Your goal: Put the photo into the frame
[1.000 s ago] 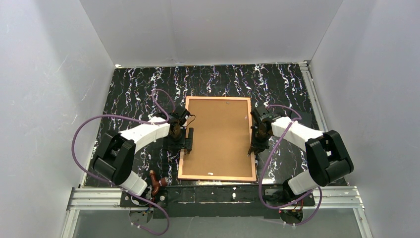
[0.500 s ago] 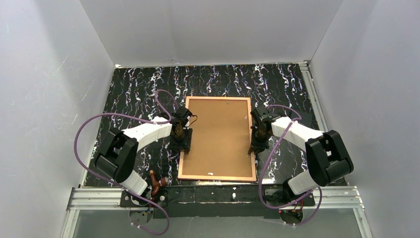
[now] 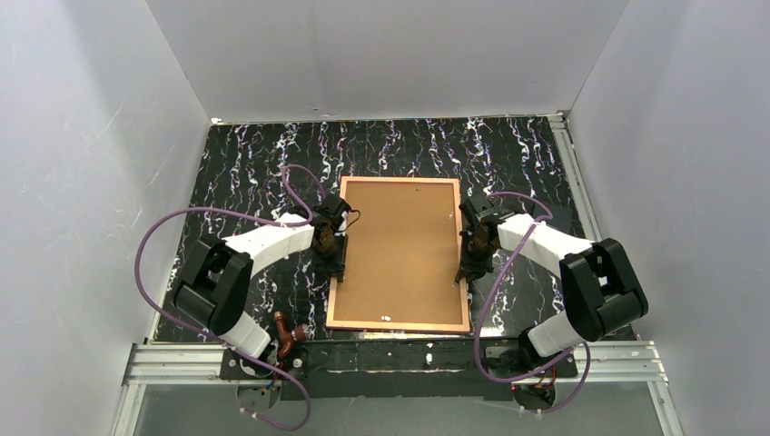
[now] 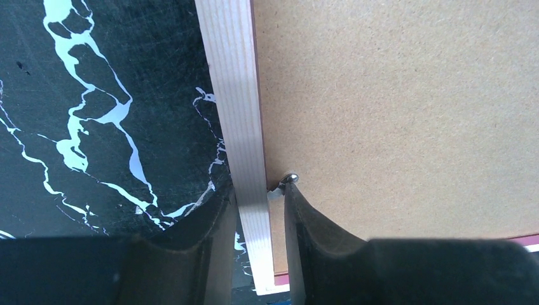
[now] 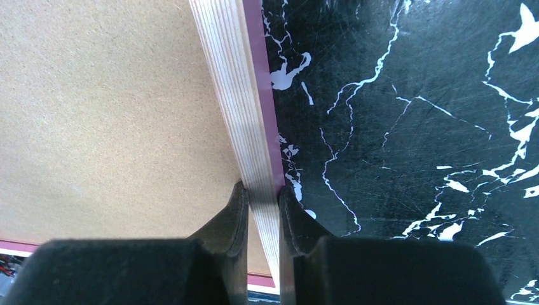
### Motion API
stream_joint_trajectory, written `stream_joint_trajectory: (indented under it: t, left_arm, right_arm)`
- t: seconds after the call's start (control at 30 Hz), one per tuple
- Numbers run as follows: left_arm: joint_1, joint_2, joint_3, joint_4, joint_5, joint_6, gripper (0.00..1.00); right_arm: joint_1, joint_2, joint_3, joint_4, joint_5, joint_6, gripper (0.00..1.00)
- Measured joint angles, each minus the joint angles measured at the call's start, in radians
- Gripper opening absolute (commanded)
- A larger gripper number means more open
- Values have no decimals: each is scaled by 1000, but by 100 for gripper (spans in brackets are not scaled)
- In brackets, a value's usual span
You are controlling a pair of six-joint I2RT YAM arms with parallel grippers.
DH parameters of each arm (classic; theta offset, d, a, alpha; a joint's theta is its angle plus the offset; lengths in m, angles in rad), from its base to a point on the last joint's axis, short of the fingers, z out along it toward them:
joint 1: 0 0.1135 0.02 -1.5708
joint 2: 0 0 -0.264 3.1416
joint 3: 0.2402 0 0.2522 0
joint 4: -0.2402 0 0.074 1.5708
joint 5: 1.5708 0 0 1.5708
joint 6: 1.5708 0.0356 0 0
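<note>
Your frame (image 3: pixel 399 325) lies flat and back-up in the middle of the table (image 3: pixel 245 163), long sides running near to far, with the brown board (image 3: pixel 399 250) filling its opening. Your left gripper (image 4: pixel 260 194) sits on the left rail nearer its near end, its jaws narrow and straddling the pale wood. The outer finger (image 4: pixel 216 229) is against the rail's outside edge, while the inner finger (image 4: pixel 299 222) stands just off the wood, its tip touching a small metal tab (image 4: pixel 289 178) at the board's edge. Your right gripper (image 5: pixel 262 190) is on the right rail opposite, clamped on it with one finger over the board side and the other on the pink-red outer edge.
</note>
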Motion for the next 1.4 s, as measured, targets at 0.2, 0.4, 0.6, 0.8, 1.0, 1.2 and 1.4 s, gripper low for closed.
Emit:
stream_joint_trajectory:
  t: [0.2, 0.4, 0.6, 0.8, 1.0, 1.2, 1.4]
  left_arm:
    - [0, -5, -5, 4, -1, 3, 0]
    - [-2, -34, -33, 30, -8, 6, 0]
    - [-3, -60, -54, 51, -12, 7, 68]
    - [-7, -113, -69, 42, -42, 18, 98]
    - [-7, -161, -72, 38, -61, 6, 98]
    - [11, -153, -64, 17, -47, -24, 98]
    - [58, -115, 4, -17, 2, -54, 98]
  right_arm:
    - [0, 0, 0, 0, 0, 0, 5]
    - [1, 0, 0, 0, 2, -1, 5]
    - [2, 0, 2, 0, 2, -3, 21]
    - [10, -2, 2, 9, 7, -17, 52]
    - [16, -9, -4, 7, 9, -40, 77]
    - [17, -26, -2, 2, 10, -61, 87]
    - [-14, -2, 94, -34, 10, -85, 88]
